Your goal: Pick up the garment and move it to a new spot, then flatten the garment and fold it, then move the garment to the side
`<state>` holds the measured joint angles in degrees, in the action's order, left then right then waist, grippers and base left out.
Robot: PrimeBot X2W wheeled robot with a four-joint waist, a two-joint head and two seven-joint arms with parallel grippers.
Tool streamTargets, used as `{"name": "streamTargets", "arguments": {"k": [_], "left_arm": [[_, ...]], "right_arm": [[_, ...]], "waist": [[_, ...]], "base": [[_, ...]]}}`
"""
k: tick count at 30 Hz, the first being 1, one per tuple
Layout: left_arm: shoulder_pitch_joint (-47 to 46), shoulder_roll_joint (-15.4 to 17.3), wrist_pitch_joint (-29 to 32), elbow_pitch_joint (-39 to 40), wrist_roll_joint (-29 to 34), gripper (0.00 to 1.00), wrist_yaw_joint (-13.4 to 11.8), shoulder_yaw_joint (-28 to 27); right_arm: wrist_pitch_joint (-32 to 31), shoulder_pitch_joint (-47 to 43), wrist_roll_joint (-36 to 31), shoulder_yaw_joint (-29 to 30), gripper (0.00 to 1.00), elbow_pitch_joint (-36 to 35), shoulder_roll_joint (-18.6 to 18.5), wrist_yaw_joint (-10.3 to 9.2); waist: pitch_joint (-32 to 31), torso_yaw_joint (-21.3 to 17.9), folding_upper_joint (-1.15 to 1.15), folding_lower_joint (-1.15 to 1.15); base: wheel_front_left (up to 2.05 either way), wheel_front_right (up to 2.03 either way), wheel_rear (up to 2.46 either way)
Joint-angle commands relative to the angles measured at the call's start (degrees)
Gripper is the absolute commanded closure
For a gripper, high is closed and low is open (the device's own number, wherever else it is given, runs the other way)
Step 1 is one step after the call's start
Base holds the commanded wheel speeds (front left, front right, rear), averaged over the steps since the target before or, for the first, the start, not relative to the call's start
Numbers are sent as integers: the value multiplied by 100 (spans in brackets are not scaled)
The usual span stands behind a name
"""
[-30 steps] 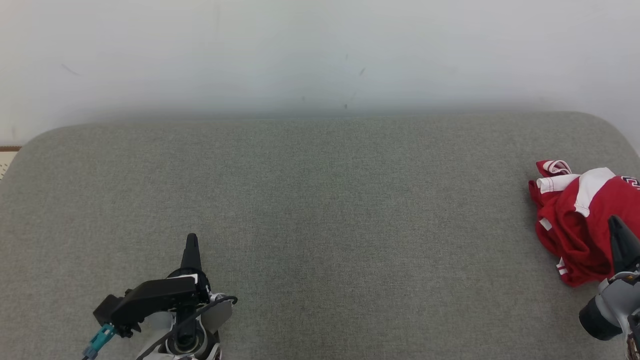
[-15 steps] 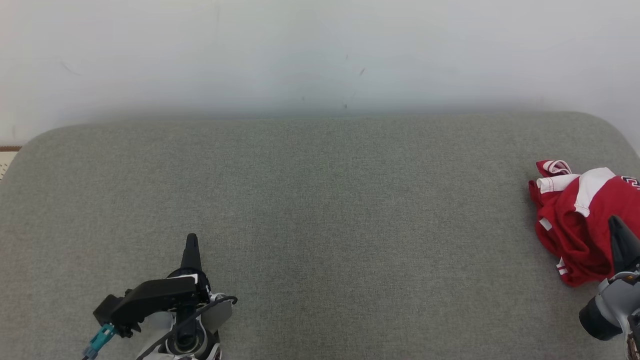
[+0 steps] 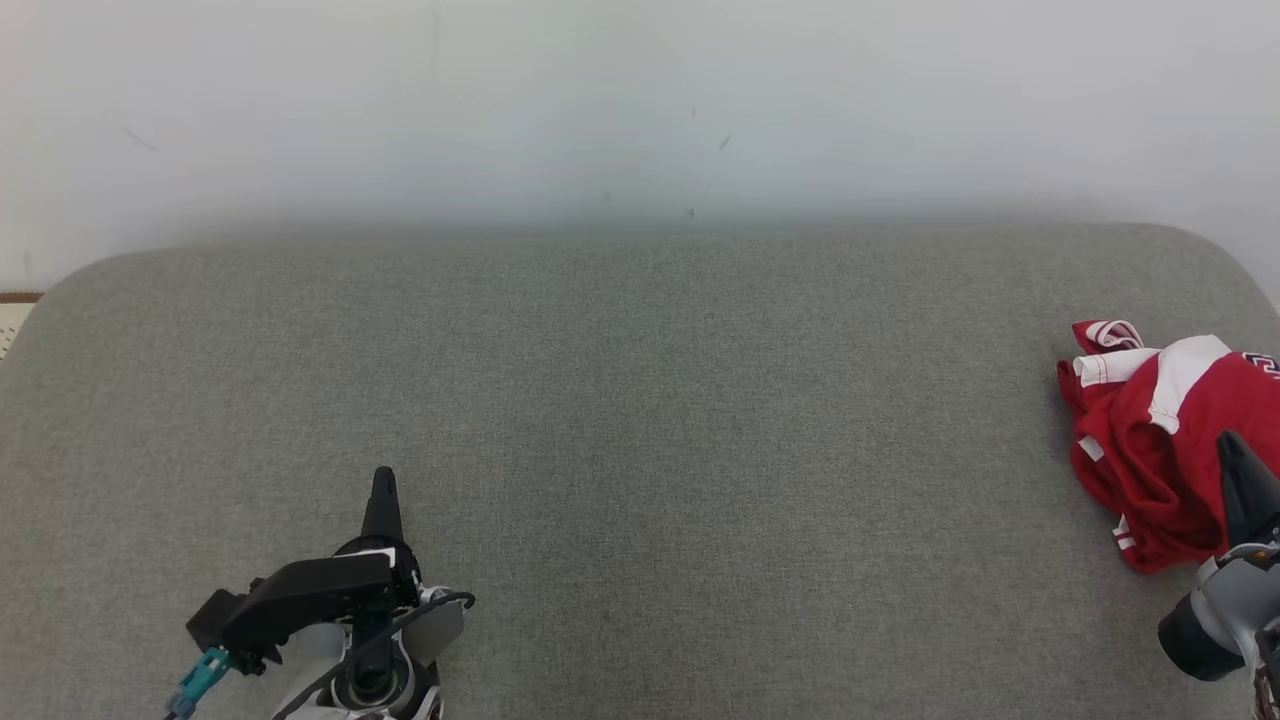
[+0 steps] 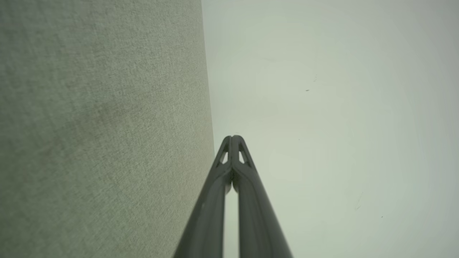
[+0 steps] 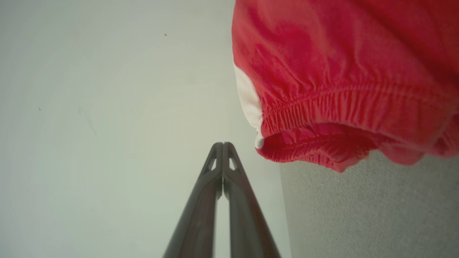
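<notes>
Cloth in red and white, the garment (image 3: 1150,450) lies crumpled at the right end of the grey fabric surface (image 3: 640,420), short of the far edge that meets the white wall (image 3: 640,100). The right claw (image 3: 1232,465) is over the surface's near right corner and its tip overlaps the garment's near side. Its fingers are pressed together and empty, with a gathered elastic hem just beside them. The left claw (image 3: 383,490) is over the surface's near left part, well apart from the garment, likewise closed and empty.
</notes>
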<state>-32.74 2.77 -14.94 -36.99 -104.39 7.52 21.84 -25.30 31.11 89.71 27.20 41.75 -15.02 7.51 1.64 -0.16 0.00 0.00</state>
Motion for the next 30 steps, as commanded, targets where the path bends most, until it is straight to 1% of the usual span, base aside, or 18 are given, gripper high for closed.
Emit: {"name": "streamTargets", "arguments": {"k": [1,30], "left_arm": [[-13,3,-15,-16,-40,100,23,9],[-12,3,-15,-15,-40,100,23,9]], "right_arm": [[-37,2,13,6,100,10,-19,-4],[-27,3,11,5,100,9,-18,-4]], "waist": [[0,0,0,0],[0,0,0,0]], "base": [[0,0,0],[0,0,0]]}}
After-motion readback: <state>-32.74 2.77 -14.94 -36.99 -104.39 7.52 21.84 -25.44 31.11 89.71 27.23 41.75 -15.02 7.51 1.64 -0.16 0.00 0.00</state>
